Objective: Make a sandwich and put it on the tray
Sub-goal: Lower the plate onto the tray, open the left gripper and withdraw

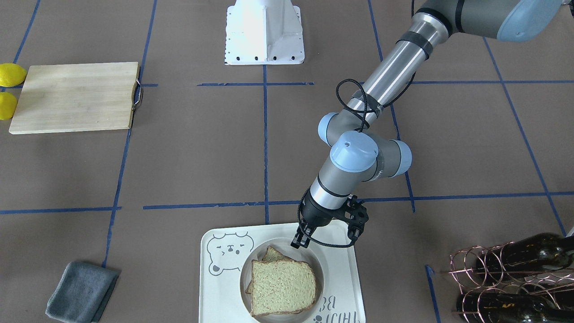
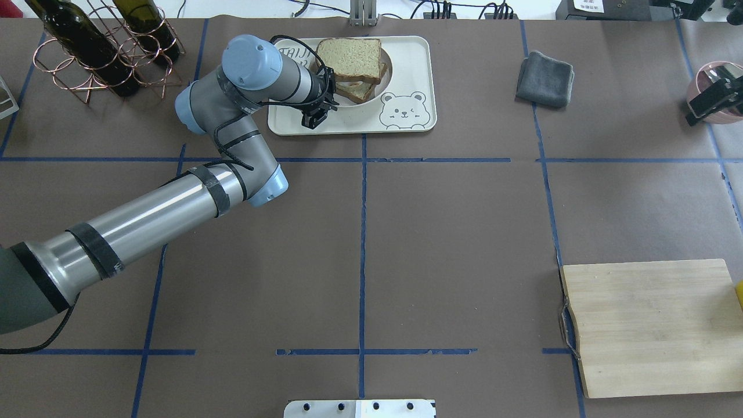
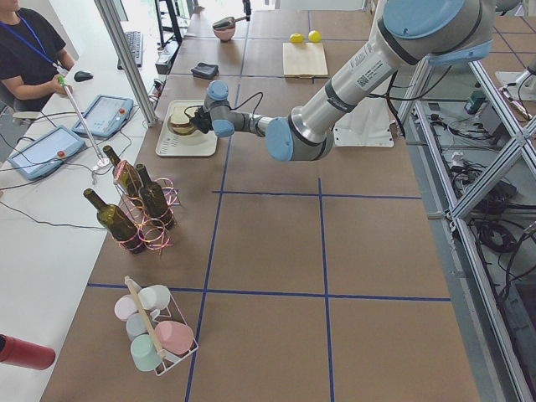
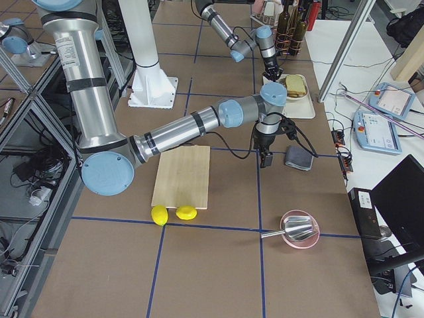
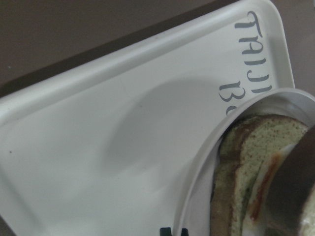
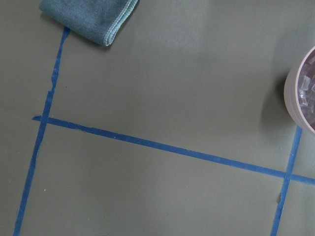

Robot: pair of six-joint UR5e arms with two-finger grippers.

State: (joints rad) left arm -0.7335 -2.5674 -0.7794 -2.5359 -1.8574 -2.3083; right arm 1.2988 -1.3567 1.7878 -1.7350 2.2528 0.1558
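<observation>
My left gripper (image 1: 301, 238) hangs over the tray (image 1: 215, 296), fingers drawn close together. Its tips are at the rim of the small white bowl (image 1: 323, 269) on the side nearest the robot base; I can't tell whether they touch it. The sandwich (image 1: 282, 287) lies in that bowl, just past the fingertips toward the operators' side, with the top slice lying skewed on the one beneath. From the left wrist camera I can see the egg (image 5: 266, 182), white with orange, showing between the slices at the lower right. The bowl sits on the tray between the bear drawing and the lettering.

My right gripper (image 4: 266, 159) hovers above the table near the grey cloth (image 4: 298, 158), between the cutting board (image 4: 182, 175) and the pink bowl (image 4: 300, 228). I can't tell how its fingers are set. Two lemons (image 4: 173, 213) lie beside the board. The wine bottles (image 1: 538, 253) in their copper rack (image 1: 475, 269) stand well apart from the tray.
</observation>
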